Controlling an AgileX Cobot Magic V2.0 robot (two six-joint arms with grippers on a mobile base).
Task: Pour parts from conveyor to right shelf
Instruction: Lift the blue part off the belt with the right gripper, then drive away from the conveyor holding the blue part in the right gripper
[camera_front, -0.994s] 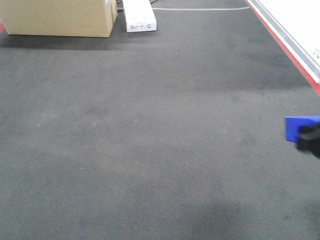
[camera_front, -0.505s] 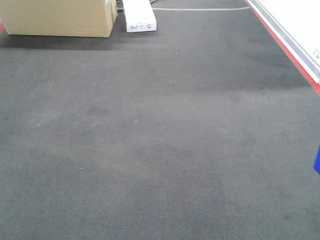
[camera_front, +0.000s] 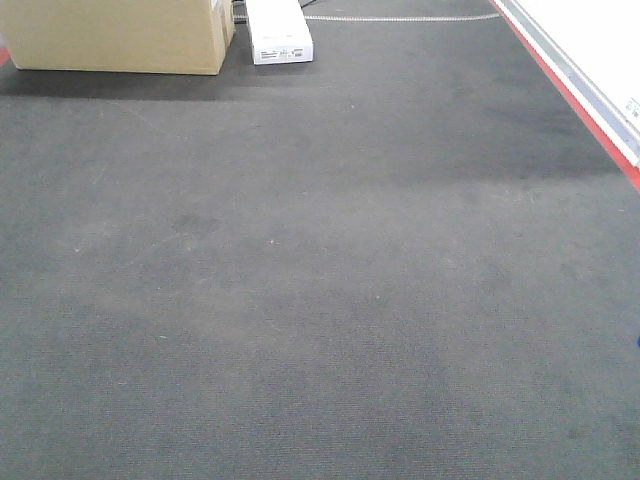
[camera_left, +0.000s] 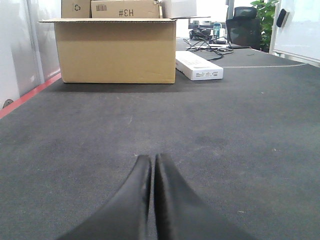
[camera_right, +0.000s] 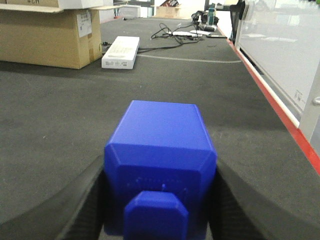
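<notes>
The part, a bright-blue brick with one stud facing the camera, fills the lower middle of the right wrist view. My right gripper is shut on it, one black finger pressed on each side, and holds it well above the conveyor, a wide dark-grey belt. In the left wrist view my left gripper hovers well above the belt, its fingers pressed together with nothing between them. Neither gripper shows in the front view. The right shelf is out of view.
A large cardboard box and a flat white box stand at the belt's far end, with cables behind them. A red strip and a pale side panel run along the right edge.
The blue brick and the dark gripper holding it have slid out of the front view past the right edge. The belt and the boxes have not moved.
</notes>
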